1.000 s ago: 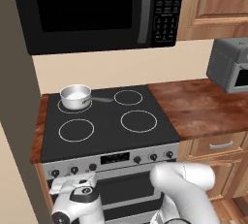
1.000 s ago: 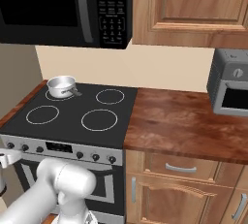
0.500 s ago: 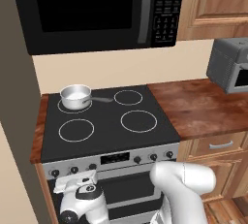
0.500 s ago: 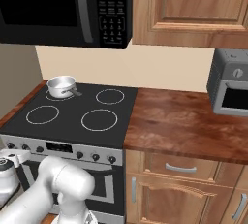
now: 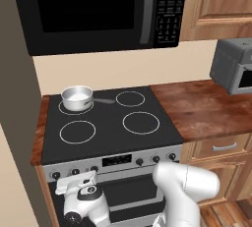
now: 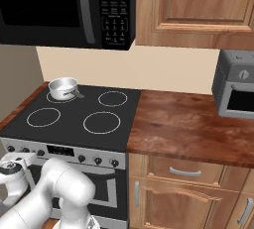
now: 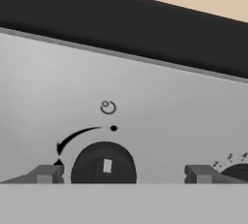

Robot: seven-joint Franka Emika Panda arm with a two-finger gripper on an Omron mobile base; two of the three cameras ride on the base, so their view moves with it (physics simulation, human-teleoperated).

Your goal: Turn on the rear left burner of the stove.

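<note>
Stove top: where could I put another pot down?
Three ring burners on the stove are bare: front left, front right, rear right. The saucepan sits on the rear left burner. The wooden counter beside the toaster oven is bare too.

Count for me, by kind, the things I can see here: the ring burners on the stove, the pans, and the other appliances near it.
Ring burners: 4
Saucepan: 1
Microwave: 1
Toaster oven: 1
Total: 7
</note>
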